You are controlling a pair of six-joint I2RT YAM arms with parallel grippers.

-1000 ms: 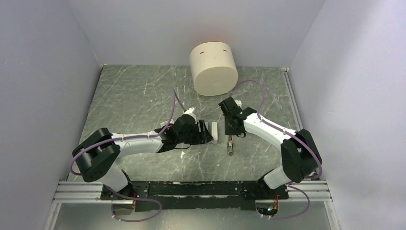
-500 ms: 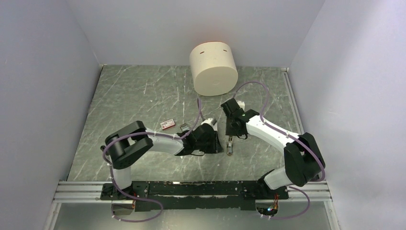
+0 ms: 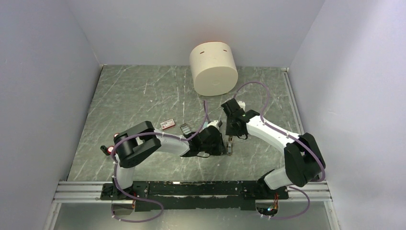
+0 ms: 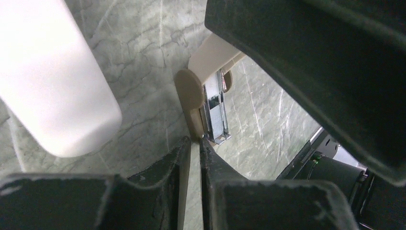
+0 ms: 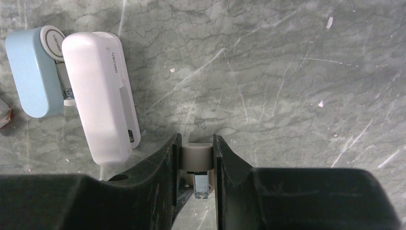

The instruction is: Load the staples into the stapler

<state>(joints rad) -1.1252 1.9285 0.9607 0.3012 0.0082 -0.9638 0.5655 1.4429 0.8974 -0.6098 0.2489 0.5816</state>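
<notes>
Both claws are on the same thing here: the beige-grey stapler [image 5: 196, 153]. From the right wrist camera we see the right gripper [image 5: 197, 143] pinching it by one end, a finger on each side. The piece's metal rail [image 5: 201, 184] pokes out below, between the fingers.

The left gripper [image 4: 191, 143] has its fingers pressed almost together. A thin beige strip is sandwiched between them and runs straight up into that same piece. We'd say it's pinching the piece's lower edge, though the view is so tight that we can't be fully sure it's all one part.

The white piece isn't in either claw. It lies flat on the marble table [image 3: 139, 91] just beside the beige-grey stapler, on its left in the right wrist view and not touching it. The pale blue piece [image 5: 28, 72] sits on the far side of the white piece from the beige-grey piece. It lies snug alongside the white piece, with a round cap [image 5: 51, 40] where their top ends meet.

From above, the red-and-white staples box [image 3: 167, 124] and the dark grey block [image 3: 185, 128] lie farther off, left of the beige-grey piece and past the left gripper. The block is the nearer of the two. The big cream cylinder [image 3: 214, 68] stands well behind the beige-grey piece, by the back wall.
</notes>
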